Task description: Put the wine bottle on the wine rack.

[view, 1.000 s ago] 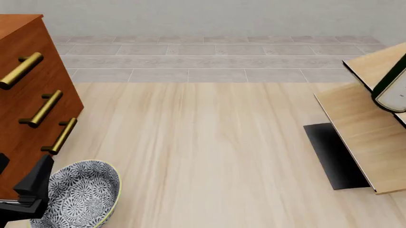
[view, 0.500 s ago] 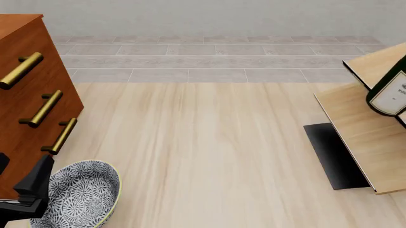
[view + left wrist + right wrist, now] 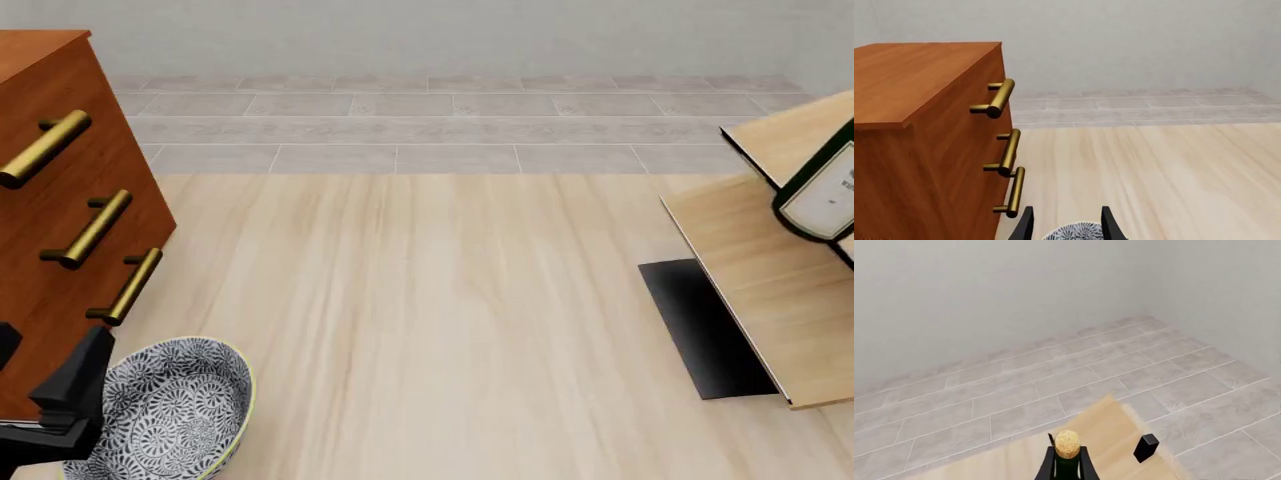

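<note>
The wine bottle (image 3: 814, 195) shows at the front view's right edge: dark green base and white label, tilted over the wine rack's (image 3: 767, 285) pale slanted panels. Its upper part is cut off by that edge. In the right wrist view my right gripper (image 3: 1067, 469) is shut on the bottle's neck, with the tan cork (image 3: 1067, 444) sticking out between the fingers and a pale rack panel (image 3: 1104, 437) beyond it. My left gripper (image 3: 83, 378) hangs low at the front left, open and empty, over a patterned bowl (image 3: 174, 410).
A reddish-brown drawer cabinet (image 3: 60, 190) with brass handles stands at the left, close to the left gripper; it also fills one side of the left wrist view (image 3: 921, 130). The rack's black base plate (image 3: 701, 325) lies on the table. The bowl's rim (image 3: 1077, 232) shows between the left fingers.
The bottle's base swung a little to the left over the rack, then edged back to the right. The left arm and the bowl have not moved.
</note>
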`<act>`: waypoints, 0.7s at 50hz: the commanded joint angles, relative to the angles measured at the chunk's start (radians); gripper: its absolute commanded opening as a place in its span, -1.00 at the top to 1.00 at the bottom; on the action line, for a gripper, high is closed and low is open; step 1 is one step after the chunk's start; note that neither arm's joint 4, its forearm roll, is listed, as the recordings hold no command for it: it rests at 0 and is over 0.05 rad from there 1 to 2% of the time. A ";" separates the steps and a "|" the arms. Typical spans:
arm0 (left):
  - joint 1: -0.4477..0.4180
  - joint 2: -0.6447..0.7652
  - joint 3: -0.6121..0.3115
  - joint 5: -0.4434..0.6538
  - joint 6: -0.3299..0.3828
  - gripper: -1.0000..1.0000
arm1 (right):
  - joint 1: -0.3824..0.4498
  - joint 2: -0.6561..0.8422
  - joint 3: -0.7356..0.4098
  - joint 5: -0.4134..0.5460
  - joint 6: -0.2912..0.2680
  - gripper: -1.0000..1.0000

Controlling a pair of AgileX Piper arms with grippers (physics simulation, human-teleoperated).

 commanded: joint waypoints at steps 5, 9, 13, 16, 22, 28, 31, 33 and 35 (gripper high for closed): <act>0.000 0.003 0.000 0.002 0.000 -1.00 | -0.063 0.073 0.016 -0.021 0.004 1.00; -0.001 0.007 0.000 -0.001 0.004 -1.00 | -0.086 0.082 0.017 -0.028 0.008 1.00; -0.002 0.006 0.000 0.000 0.003 -1.00 | -0.101 0.091 0.017 -0.032 0.012 1.00; -0.002 0.006 0.000 0.002 0.004 -1.00 | -0.118 0.100 0.014 -0.036 0.015 1.00; -0.002 0.004 0.000 0.001 0.003 -1.00 | -0.139 0.114 0.009 -0.040 0.016 1.00; -0.003 0.008 0.000 -0.002 0.004 -1.00 | -0.160 0.141 0.018 -0.064 0.014 1.00; -0.002 0.007 0.000 -0.003 0.002 -1.00 | -0.163 0.148 0.019 -0.069 0.014 1.00; 0.000 0.003 0.000 0.000 0.003 -1.00 | -0.170 0.156 0.017 -0.073 0.014 1.00; 0.002 -0.007 0.000 0.012 0.004 -1.00 | -0.176 0.167 0.015 -0.078 0.014 1.00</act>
